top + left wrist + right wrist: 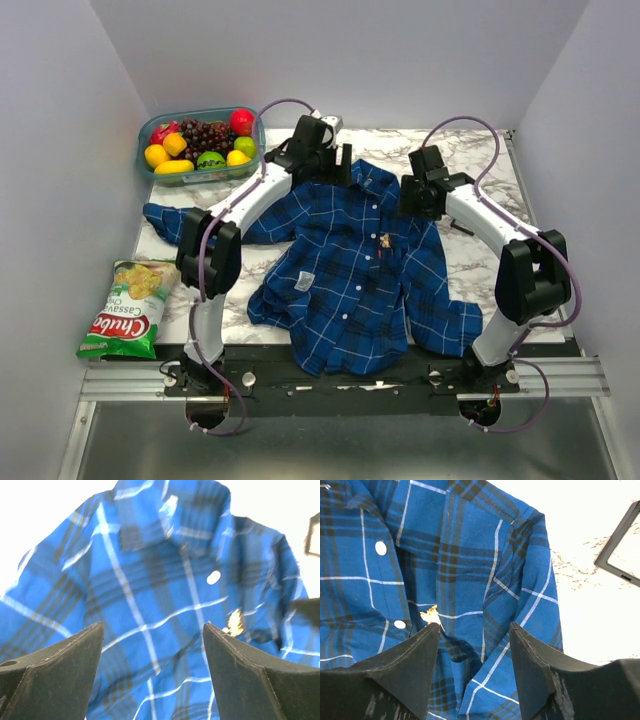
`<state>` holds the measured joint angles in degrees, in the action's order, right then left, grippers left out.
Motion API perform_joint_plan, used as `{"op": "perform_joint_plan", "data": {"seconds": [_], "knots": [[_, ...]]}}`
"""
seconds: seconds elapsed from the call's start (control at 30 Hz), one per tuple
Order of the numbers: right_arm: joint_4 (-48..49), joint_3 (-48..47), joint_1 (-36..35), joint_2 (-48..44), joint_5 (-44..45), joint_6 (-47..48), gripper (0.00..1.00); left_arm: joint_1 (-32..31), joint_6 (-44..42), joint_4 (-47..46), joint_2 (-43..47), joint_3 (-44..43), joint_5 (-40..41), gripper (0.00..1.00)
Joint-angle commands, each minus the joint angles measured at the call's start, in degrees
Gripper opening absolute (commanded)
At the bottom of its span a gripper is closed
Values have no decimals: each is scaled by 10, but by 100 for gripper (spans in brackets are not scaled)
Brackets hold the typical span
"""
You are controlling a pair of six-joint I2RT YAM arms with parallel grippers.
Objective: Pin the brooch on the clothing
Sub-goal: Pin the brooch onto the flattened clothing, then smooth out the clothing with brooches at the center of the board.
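The clothing (350,270) is a blue plaid shirt spread flat on the marble table, collar at the far end. The brooch (384,241), small and pale orange, sits on the shirt's chest beside the button line. In the left wrist view the brooch (235,621) shows just past the right fingertip (212,632); my left gripper (153,626) hangs open over the shirt (150,580) with nothing between its fingers. My right gripper (475,625) is open above the shirt (470,555). The brooch (431,615) lies on the cloth at its left fingertip (432,632), outside the gap.
A clear tub of toy fruit (200,145) stands at the back left. A green chip bag (128,308) lies at the front left. A black square case (620,545) rests on the marble to the right of the shirt.
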<state>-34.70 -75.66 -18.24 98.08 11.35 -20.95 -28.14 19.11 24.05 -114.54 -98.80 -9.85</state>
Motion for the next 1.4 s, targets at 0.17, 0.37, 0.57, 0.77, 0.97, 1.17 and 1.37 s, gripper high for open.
{"op": "perform_joint_plan", "data": {"seconds": [0.17, 0.37, 0.57, 0.77, 0.97, 1.17, 1.37], "knots": [[-4, 61, 34, -8, 7, -9, 67, -66, -56, 61, -154, -216, -68, 88], [-4, 130, 41, -56, 11, -37, 67, -75, -51, 56, -231, -299, -110, 71], [-12, 202, 43, -111, 13, -65, 70, -85, -59, 34, -270, -321, -109, 68], [-16, 236, 55, -133, 16, -77, 74, -93, -66, 52, -297, -324, -81, 66], [-7, 244, 66, -109, 6, -76, 76, -97, -53, 43, -312, -305, -107, 66], [9, 254, 67, -97, -7, -75, 64, -98, -52, 50, -328, -310, -96, 50], [14, 250, 72, -88, -10, -68, 34, -91, -44, 41, -341, -318, -100, 20]]}}
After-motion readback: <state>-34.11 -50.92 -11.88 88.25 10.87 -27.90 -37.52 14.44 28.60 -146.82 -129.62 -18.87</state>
